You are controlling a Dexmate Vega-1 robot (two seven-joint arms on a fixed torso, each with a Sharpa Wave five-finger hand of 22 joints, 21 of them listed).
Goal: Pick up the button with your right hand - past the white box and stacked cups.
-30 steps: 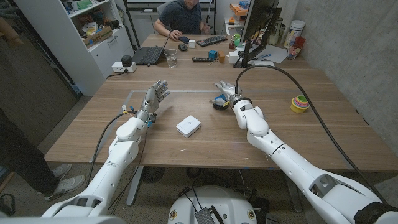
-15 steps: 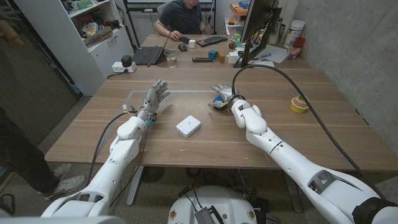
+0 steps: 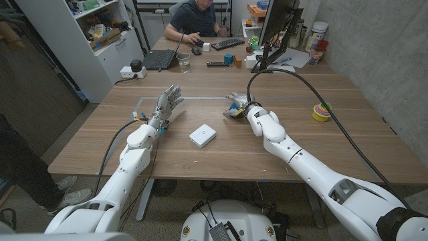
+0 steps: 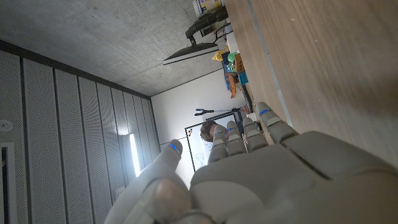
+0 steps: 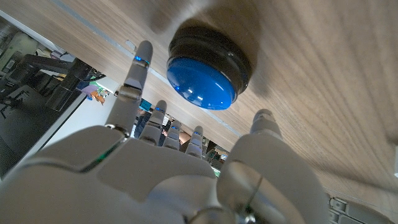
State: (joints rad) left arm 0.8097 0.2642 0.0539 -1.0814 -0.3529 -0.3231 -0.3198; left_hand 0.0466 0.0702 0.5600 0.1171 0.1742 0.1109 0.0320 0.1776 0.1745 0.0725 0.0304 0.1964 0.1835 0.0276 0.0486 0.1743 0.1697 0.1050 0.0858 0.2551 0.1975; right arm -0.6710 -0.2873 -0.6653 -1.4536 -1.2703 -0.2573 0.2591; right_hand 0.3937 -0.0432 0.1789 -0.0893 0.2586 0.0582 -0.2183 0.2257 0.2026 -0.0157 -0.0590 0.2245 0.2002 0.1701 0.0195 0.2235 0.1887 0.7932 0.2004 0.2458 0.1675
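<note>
Right hand (image 5: 174, 180), fingers spread wide and holding nothing, poised over the button (image 5: 205, 71); in the wrist view one finger (image 5: 138, 65) reaches along one side of the button and the thumb (image 5: 264, 124) along the other, with no contact visible. The button is a blue dome set in a black ring-shaped base, sitting on the bench (image 3: 301, 127) beyond the white box (image 3: 202, 136), towards the far edge. In the head view the right hand (image 3: 239, 105) covers most of the button, so only part of the blue dome and a dark edge show there.

Handling, as a judgement: the button looks rigid, light and low, with a glossy dome that is likely slippery. The black base offers the better hold, finger and thumb on opposite sides of its rim; pressure on the dome alone may slide off or simply depress it.

The bench is wood-grained, smooth and flat, and the base may skid on it if pushed sideways. The stacked cups (image 3: 322, 112) stand well apart from the white box, on the robot's right. The left hand (image 3: 167, 104), open with fingers apart, is raised beside the white box on the robot's left.

Beyond the bench, a second table carries a laptop (image 3: 160, 59), a keyboard (image 3: 227, 44) and a monitor (image 3: 277, 27); a person (image 3: 194, 17) sits behind it.
</note>
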